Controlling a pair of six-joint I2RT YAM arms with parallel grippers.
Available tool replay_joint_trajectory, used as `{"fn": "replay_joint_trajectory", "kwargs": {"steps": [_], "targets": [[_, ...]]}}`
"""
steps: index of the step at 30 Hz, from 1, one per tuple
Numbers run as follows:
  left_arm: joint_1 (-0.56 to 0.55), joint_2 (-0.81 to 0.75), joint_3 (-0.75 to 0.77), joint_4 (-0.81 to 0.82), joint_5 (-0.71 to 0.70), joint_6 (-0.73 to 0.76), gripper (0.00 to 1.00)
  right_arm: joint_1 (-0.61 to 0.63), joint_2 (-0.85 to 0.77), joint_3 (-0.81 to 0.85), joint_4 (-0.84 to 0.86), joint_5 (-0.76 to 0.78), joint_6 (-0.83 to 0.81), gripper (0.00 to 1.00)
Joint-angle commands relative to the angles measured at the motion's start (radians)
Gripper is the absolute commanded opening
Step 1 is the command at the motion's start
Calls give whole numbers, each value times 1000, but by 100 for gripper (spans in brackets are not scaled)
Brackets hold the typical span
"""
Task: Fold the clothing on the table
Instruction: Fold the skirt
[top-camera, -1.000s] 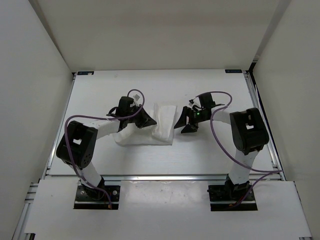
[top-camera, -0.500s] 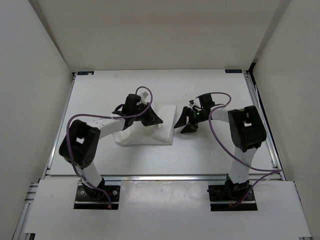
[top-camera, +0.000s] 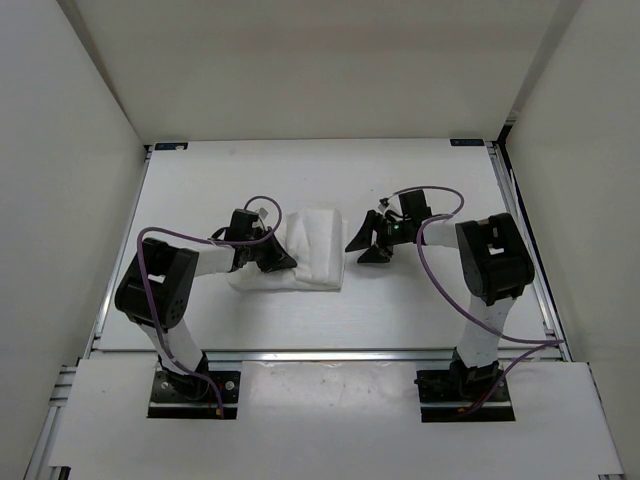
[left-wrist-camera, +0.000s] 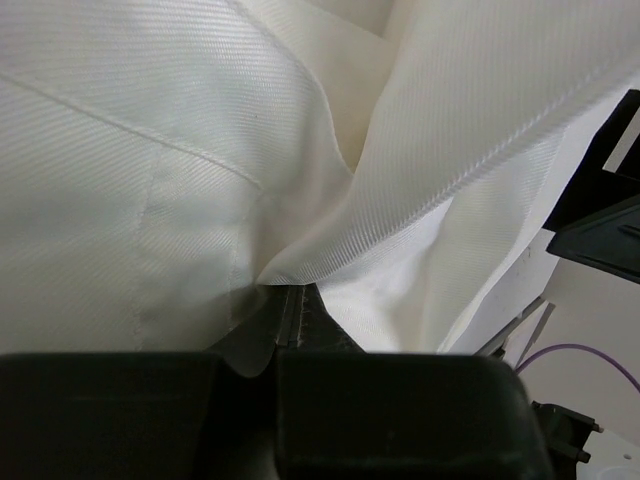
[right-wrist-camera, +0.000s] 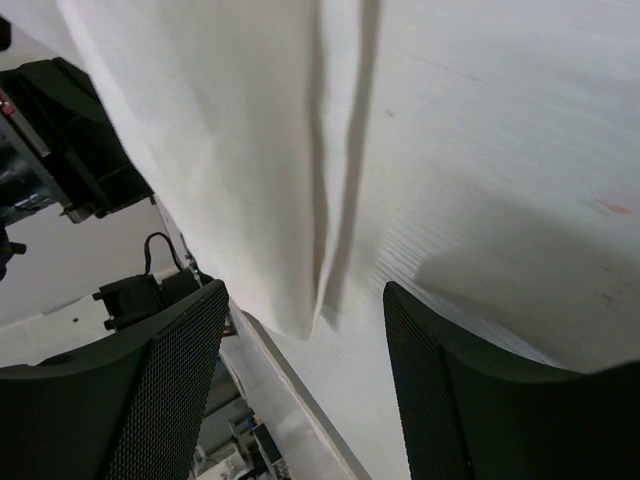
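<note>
Top external view shows the left pincer (top-camera: 272, 256) just left of the middle of the frame, down on the left side of the clothing (top-camera: 316, 250). Its jaws are shut tight. The left wrist view shows a fold of the white cloth pinched right at the tip, so it is holding the clothing.

The clothing lies in the middle of the tabletop (top-camera: 200, 190) as a small white bundle. It looks doubled over in a few layers (I cannot count how many). Its right edge looks fairly straight.

The right pincer (top-camera: 366, 246) is just right of the clothing, a little right of the middle of the frame. Its jaws are wide and it holds nothing. In the right wrist view a corner of the cloth lies between the jaws, but they do not touch it.

I think the step in hand is to grip the right edge with the right pincer while the left one holds the cloth down. To do it well, the left pincer should keep its tight pinch and stay low, so the thin cloth does not slip or drag the whole bundle along. The right pincer should move slowly and close on the corner between its jaws. Let go only when the cloth lies flat.
</note>
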Motion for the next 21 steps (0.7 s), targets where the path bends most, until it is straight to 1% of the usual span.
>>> {"fn": "replay_joint_trajectory", "kwargs": {"steps": [1,6,11,16,17,19,20,21], "targets": [[-4,-20,-29,-24,-44,39,0,32,26,38,113,-49,36,69],[-4,-17,-7,-41,-44,47,0,81,95,101,101,-44,37,69],[6,-37,-15,-47,-38,51,0,144,121,101,87,95,43,69],[18,-72,-33,-47,-35,50,0,175,123,106,67,138,43,69],[16,-73,-33,-47,-35,47,0,175,118,95,81,137,64,69],[24,-69,-39,-47,-35,44,0,167,121,66,145,109,105,66],[21,-70,-41,-47,-35,47,0,163,123,51,177,96,136,62],[19,-75,-49,-47,-35,44,0,170,133,34,219,79,167,55]]}}
